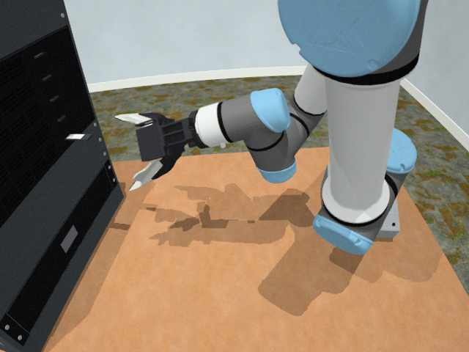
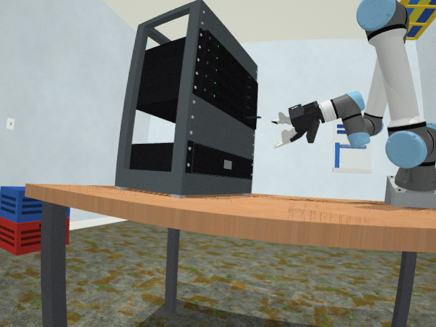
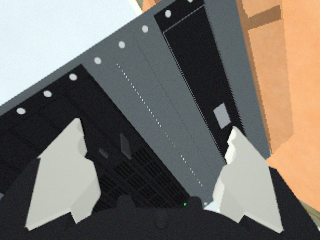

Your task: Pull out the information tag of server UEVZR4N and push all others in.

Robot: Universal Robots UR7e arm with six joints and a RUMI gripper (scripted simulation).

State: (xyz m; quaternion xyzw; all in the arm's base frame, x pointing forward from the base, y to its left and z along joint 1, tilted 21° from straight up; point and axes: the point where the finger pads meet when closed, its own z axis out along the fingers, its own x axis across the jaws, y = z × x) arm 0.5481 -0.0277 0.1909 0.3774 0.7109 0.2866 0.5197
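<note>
Pale blue walls stand behind a wooden counter (image 1: 242, 287) (image 2: 225, 218), with a mottled carpet (image 1: 124, 140) (image 2: 225, 281) below. On the counter, the rack (image 1: 96, 109) (image 2: 191, 70) (image 3: 100, 75) stands upright, and everything else can be placed from it. From the rack's front, one tag (image 1: 78, 136) (image 2: 253, 117) sticks out, below a column of four small tabs that sit close to the face. Its top shows a white label, but the print is too small to read, so I can't fairly say whether it is UEVZR4N. Below that tag come plain grey panels, then a black unit (image 1: 41, 261) (image 2: 211, 161) (image 3: 192, 55) with a grey patch at its middle. Green lights dot the rack's upper servers (image 2: 225, 70).

Facing the rack's front, just off the tag, is the hand (image 1: 132, 151) (image 2: 274, 133) (image 3: 157, 123), its fingers wide apart with nothing between them. The arm (image 1: 360, 151) (image 2: 398, 77) rises from a grey base (image 1: 390, 229) (image 2: 392, 197) on the counter, well apart from the rack. Beyond the rack's open side, blue (image 2: 12, 204) and red (image 2: 10, 236) crates are stacked past the counter's end.
</note>
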